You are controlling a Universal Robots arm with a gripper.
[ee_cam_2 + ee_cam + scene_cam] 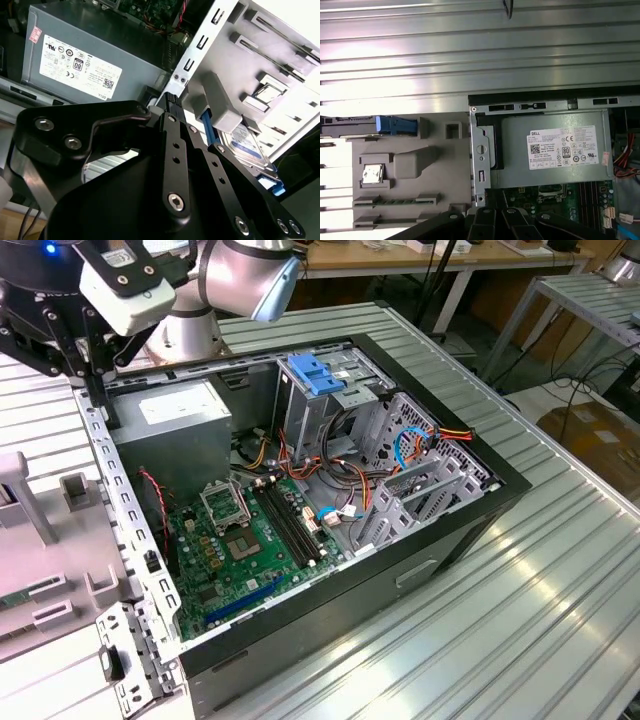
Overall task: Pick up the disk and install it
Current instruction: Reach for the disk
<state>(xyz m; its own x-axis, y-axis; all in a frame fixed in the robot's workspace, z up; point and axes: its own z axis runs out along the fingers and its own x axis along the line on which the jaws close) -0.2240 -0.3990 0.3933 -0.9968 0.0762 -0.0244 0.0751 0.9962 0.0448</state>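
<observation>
Robotics lab or workshop, ribbed aluminium bench [560, 570], opened computer case [440, 540], work tables [400, 265] and loose cables [590, 390] behind

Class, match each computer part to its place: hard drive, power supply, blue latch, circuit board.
Things: 1 silver hard drive with blue side rails; 2 grey metal power-supply box; 3 blue plastic latch; 4 green circuit board.
Places: A bottom of open black case; B grey fixture outside the case; C atop the metal drive cage; D case corner nearest the arm.
Pairs: 1-B, 2-D, 3-C, 4-A.
</observation>
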